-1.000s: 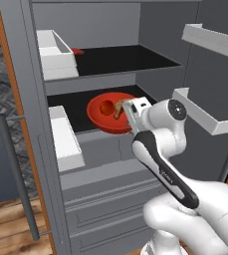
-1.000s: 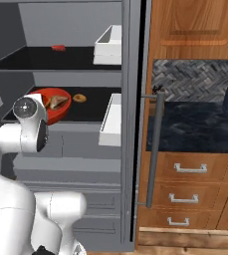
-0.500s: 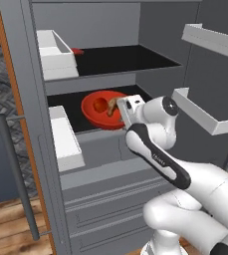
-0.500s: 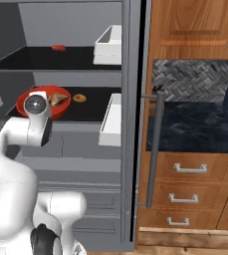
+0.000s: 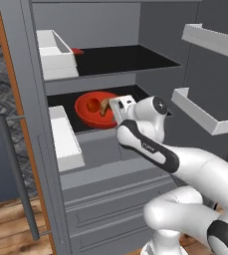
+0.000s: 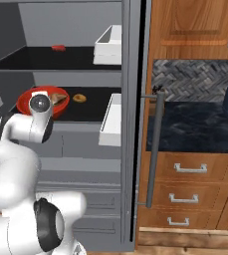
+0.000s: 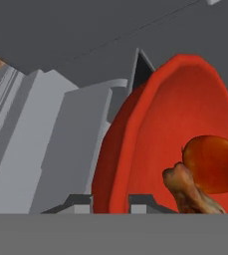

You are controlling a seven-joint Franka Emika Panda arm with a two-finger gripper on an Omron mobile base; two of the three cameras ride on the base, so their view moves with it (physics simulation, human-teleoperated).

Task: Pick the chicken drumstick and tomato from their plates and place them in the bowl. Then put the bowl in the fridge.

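The red bowl (image 5: 88,112) (image 6: 27,101) (image 7: 145,144) is inside the open grey fridge (image 5: 110,82) (image 6: 85,134), at the level of its dark middle shelf. In the bowl lie the red tomato (image 5: 92,105) (image 7: 212,162) and the tan chicken drumstick (image 5: 104,105) (image 6: 60,97) (image 7: 190,191), touching each other. My gripper (image 5: 116,108) (image 7: 110,201) is shut on the bowl's near rim, one fingertip on each side of the rim wall. The plates are out of view.
White bins stand at the shelf ends (image 5: 56,50) (image 5: 65,137) (image 6: 110,119). A small red item (image 5: 77,51) (image 6: 58,48) lies on the upper shelf and a small tan ring (image 6: 78,97) on the middle shelf. Door racks (image 5: 205,112) jut out on the right.
The arm has reached further in, and the bowl with the tomato and drumstick has moved deeper and leftward over the middle shelf. The grip has stayed shut.
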